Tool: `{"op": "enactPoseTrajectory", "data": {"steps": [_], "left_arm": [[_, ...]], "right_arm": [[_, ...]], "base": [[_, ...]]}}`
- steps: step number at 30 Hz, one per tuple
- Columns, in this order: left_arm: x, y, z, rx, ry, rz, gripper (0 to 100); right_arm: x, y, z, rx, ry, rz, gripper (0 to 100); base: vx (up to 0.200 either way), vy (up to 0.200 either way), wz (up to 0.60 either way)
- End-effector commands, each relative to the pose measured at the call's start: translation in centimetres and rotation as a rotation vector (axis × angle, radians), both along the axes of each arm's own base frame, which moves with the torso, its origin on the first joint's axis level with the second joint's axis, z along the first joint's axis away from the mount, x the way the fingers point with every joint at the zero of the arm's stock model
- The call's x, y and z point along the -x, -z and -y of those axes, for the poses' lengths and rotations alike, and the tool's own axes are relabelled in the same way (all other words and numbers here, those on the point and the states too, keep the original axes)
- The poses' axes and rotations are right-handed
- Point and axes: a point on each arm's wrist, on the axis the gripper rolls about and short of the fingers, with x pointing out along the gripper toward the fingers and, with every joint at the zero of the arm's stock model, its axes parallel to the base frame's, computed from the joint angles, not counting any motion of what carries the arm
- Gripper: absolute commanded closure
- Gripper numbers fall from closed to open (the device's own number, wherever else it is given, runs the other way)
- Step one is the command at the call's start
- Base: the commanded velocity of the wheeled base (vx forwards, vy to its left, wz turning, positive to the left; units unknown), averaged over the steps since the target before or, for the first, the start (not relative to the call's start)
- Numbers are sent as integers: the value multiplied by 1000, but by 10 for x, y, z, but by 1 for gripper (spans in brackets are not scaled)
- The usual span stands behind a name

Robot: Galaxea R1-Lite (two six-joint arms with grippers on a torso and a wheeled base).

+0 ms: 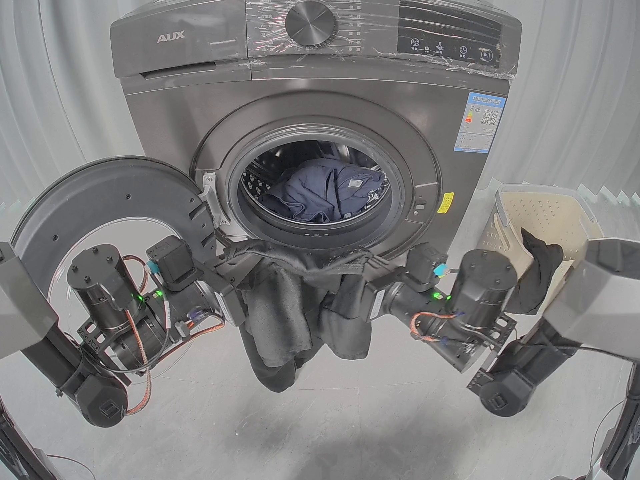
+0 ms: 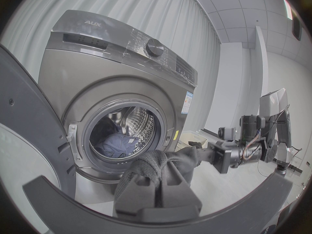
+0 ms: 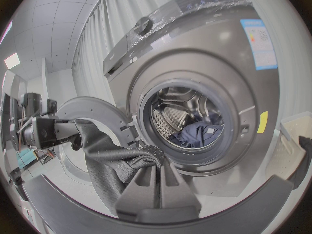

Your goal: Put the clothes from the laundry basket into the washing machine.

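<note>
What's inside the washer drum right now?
A dark blue garment lies in the drum, perforated wall bare around it. Anything beneath it is covered. The grey garment, clamped by the left tool and right tool, hangs outside the opening.

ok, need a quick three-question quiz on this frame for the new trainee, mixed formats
1. True or false: the left gripper and the right gripper are both shut on the grey garment.
2. What lies in the drum? A: nothing. B: a navy garment. C: a white towel.
3. Fill in: a black garment hangs over the rim of the ____.

Key: 1 true; 2 B; 3 laundry basket.
</note>
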Motion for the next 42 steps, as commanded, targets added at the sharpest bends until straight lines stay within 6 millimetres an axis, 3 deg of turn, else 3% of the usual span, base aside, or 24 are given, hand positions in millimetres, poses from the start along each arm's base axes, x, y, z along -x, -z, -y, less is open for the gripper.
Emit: {"op": "enactPoseTrajectory", "data": {"steps": [1, 3, 5, 8, 18, 29, 42], "left_arm": [[9, -13, -5, 15, -1, 39, 100], [12, -15, -5, 15, 1, 49, 100], [20, -20, -4, 12, 13, 69, 100], [28, -26, -3, 21, 29, 89, 100], [35, -26, -8, 3, 29, 97, 100], [30, -22, -13, -17, -2, 93, 100], [21, -43, -17, 24, -40, 174, 100]], "right_arm": [[19, -42, 39, -50, 40, 66, 100], [25, -43, 45, -45, 39, 60, 100], [46, -48, 56, -42, 25, 53, 100], [52, -50, 60, -44, 24, 53, 100], [38, -80, 59, -130, 60, 154, 100], [37, -88, 62, -152, 90, 174, 100], [35, -98, 61, -182, 120, 201, 100]], "base": [[0, 0, 0], [0, 0, 0], [0, 0, 0], [0, 0, 0], [0, 0, 0], [0, 0, 0], [0, 0, 0]]}}
